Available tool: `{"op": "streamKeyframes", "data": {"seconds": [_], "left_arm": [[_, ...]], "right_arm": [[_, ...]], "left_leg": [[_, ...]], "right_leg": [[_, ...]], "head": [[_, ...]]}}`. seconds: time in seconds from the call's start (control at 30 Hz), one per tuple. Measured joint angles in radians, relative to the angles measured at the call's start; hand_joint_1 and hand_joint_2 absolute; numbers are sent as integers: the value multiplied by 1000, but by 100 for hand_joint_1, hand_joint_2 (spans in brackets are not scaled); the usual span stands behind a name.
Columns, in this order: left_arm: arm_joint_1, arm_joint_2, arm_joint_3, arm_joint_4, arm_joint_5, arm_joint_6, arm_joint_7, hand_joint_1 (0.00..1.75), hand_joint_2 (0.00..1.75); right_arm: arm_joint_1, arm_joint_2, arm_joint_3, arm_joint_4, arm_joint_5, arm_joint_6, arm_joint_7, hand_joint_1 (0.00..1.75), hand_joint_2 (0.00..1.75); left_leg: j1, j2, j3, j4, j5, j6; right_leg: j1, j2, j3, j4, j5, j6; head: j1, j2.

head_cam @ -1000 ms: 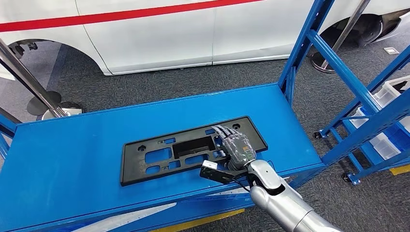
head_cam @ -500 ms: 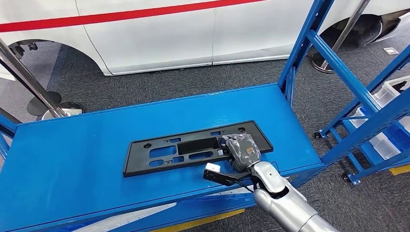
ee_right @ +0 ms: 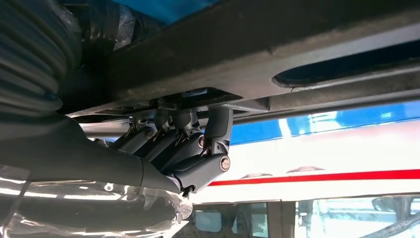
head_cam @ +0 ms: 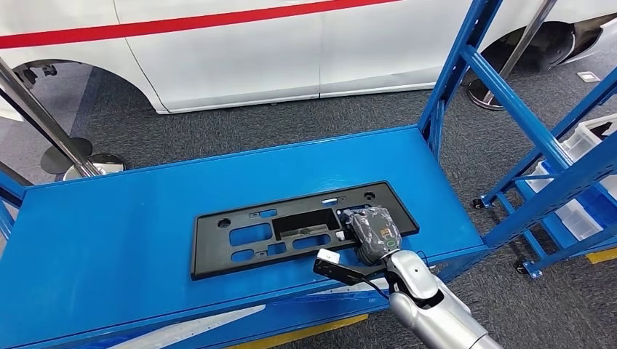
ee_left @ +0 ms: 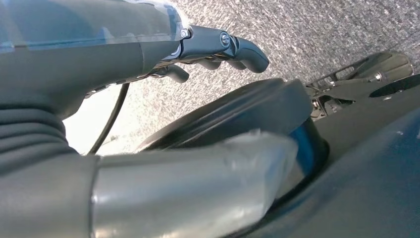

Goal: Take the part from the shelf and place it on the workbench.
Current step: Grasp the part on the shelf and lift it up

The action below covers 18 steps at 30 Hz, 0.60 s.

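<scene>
The flat black slotted plastic part (head_cam: 302,228) has slid toward 4 o'clock on the blue metal shelf (head_cam: 109,233); the right hand (head_cam: 373,231) apparently grips its right end, fingers curled through a slot. Dragged one-ended, it could twist loose.

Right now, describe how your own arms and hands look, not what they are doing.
The right arm is smooth silver metal with rounded segments. A small black box with a white end juts out at its wrist, beside a thin black cable. The right hand is dark grey under clear plastic wrap. The left hand has a grey ribbed cover, a thick grey thumb and dark fingers.
</scene>
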Motion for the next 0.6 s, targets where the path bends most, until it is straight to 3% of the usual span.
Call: {"op": "streamKeyframes", "data": {"seconds": [0.17,0.43,0.6], "left_arm": [[-4,0,4,0,-1,-6,2,0,175],[-14,0,5,0,-12,4,-9,0,175],[-15,0,5,0,-22,10,-8,0,175]], "right_arm": [[20,-5,-15,-20,17,-14,0,169,175],[117,-32,-62,-157,221,-174,-18,169,175],[276,-33,-116,-335,406,-163,16,169,175]], "left_leg": [[0,0,0,0,0,0],[0,-1,-1,0,-1,0],[-2,-8,-2,1,-3,2]], "right_leg": [[0,-1,0,0,0,0],[0,-2,-1,0,-1,1],[-2,-7,1,-1,-4,6]], "head": [[0,0],[0,0],[0,0]]}}
